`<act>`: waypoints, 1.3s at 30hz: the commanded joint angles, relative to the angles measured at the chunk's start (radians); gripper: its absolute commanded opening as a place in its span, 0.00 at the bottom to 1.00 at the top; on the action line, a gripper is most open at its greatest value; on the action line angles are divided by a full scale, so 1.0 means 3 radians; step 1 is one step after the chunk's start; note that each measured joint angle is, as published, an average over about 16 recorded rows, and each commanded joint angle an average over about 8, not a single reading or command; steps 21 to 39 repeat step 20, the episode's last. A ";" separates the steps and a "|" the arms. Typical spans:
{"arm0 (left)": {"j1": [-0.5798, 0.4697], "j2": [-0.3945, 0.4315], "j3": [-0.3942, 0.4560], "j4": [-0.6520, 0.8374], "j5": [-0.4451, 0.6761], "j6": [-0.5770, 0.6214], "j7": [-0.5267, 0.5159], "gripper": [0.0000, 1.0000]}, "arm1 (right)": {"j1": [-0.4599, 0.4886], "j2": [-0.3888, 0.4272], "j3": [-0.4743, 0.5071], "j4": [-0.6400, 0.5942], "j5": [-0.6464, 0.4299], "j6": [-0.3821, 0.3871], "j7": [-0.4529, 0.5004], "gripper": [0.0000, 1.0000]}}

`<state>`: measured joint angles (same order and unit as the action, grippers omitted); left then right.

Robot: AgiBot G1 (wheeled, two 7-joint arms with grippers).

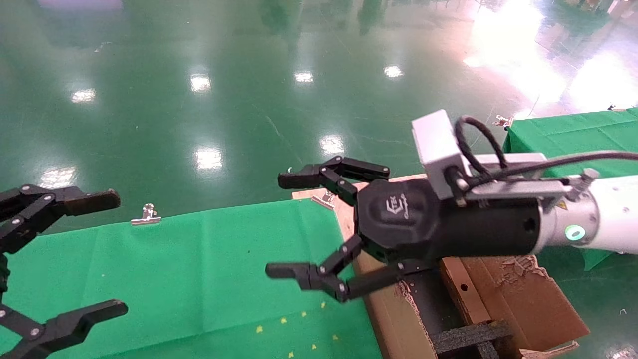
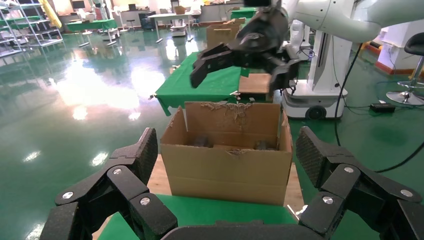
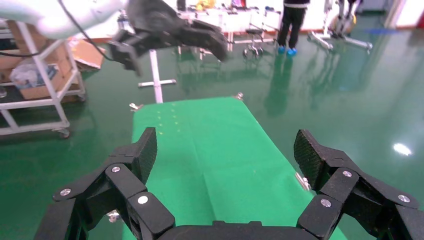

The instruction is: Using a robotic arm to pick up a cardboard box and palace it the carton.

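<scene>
My right gripper [image 1: 279, 224], black on the white robotic arm [image 1: 613, 214] with a green ring light, is open and empty. It hovers over the far-left corner of the carton [image 1: 394, 319], reaching out over the green table. The carton has ragged flaps and black foam [image 1: 468, 334] inside. A flat brown piece with a small round hole [image 1: 463, 294] lies inside it beside the foam, partly hidden by the gripper; it looks like the cardboard box. The left wrist view shows the carton [image 2: 225, 170] from the side. My left gripper [image 1: 112, 254] is open and empty at the table's left.
The green-clothed table [image 1: 199, 279] has metal clips [image 1: 146, 215] on its far edge. A second green table [image 1: 573, 132] stands at far right. The carton rests on a wooden board [image 2: 157, 177]. A white robot base [image 2: 320, 75] and a trolley with boxes [image 3: 35, 75] stand around.
</scene>
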<state>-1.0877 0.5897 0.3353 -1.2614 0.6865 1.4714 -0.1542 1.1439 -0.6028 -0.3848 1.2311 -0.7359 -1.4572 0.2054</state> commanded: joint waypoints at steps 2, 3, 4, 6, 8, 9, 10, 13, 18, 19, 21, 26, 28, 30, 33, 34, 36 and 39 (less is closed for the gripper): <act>0.0000 0.0000 0.0000 0.0000 0.0000 0.0000 0.0000 1.00 | -0.0127 -0.0015 0.0192 0.0097 0.0010 -0.0070 -0.0032 1.00; 0.0000 0.0000 0.0000 0.0000 0.0000 0.0000 0.0000 1.00 | -0.0165 -0.0020 0.0250 0.0126 0.0012 -0.0091 -0.0042 1.00; 0.0000 0.0000 0.0000 0.0000 0.0000 0.0000 0.0000 1.00 | -0.0201 -0.0024 0.0305 0.0153 0.0015 -0.0111 -0.0050 1.00; 0.0000 0.0000 0.0000 0.0000 -0.0001 -0.0001 0.0000 1.00 | -0.0260 -0.0031 0.0395 0.0199 0.0019 -0.0144 -0.0063 1.00; 0.0001 0.0000 0.0000 0.0001 -0.0001 -0.0001 0.0000 1.00 | -0.0296 -0.0035 0.0450 0.0226 0.0022 -0.0165 -0.0071 1.00; 0.0001 0.0000 0.0000 0.0001 -0.0001 -0.0001 0.0000 1.00 | -0.0308 -0.0037 0.0467 0.0234 0.0023 -0.0171 -0.0073 1.00; 0.0001 0.0000 0.0000 0.0001 -0.0001 -0.0001 0.0000 1.00 | -0.0320 -0.0038 0.0485 0.0243 0.0024 -0.0178 -0.0075 1.00; 0.0001 0.0000 0.0000 0.0001 -0.0001 -0.0001 0.0000 1.00 | -0.0315 -0.0039 0.0475 0.0238 0.0025 -0.0176 -0.0075 1.00; 0.0001 0.0000 0.0000 0.0001 -0.0001 -0.0001 0.0000 1.00 | -0.0290 -0.0037 0.0437 0.0218 0.0025 -0.0163 -0.0073 1.00; 0.0001 0.0000 0.0000 0.0001 -0.0001 -0.0001 0.0000 1.00 | -0.0287 -0.0037 0.0433 0.0216 0.0025 -0.0162 -0.0073 1.00; 0.0001 0.0000 0.0000 0.0001 -0.0001 -0.0001 0.0000 1.00 | -0.0285 -0.0036 0.0429 0.0214 0.0025 -0.0161 -0.0073 1.00; 0.0001 0.0000 0.0000 0.0001 -0.0001 -0.0001 0.0000 1.00 | -0.0285 -0.0036 0.0429 0.0214 0.0025 -0.0161 -0.0073 1.00; 0.0001 0.0000 0.0000 0.0001 -0.0001 -0.0001 0.0000 1.00 | -0.0285 -0.0036 0.0429 0.0214 0.0025 -0.0161 -0.0073 1.00; 0.0001 0.0000 0.0000 0.0001 -0.0001 -0.0001 0.0000 1.00 | -0.0285 -0.0036 0.0429 0.0214 0.0025 -0.0161 -0.0073 1.00; 0.0001 0.0000 0.0000 0.0001 -0.0001 -0.0001 0.0000 1.00 | -0.0285 -0.0036 0.0429 0.0214 0.0025 -0.0161 -0.0073 1.00; 0.0001 0.0000 0.0000 0.0001 -0.0001 -0.0001 0.0000 1.00 | -0.0285 -0.0036 0.0429 0.0214 0.0025 -0.0161 -0.0073 1.00; 0.0001 0.0000 0.0000 0.0001 -0.0001 -0.0001 0.0000 1.00 | -0.0285 -0.0036 0.0429 0.0214 0.0025 -0.0161 -0.0073 1.00; 0.0001 0.0000 0.0000 0.0001 -0.0001 -0.0001 0.0000 1.00 | -0.0285 -0.0036 0.0429 0.0214 0.0025 -0.0161 -0.0073 1.00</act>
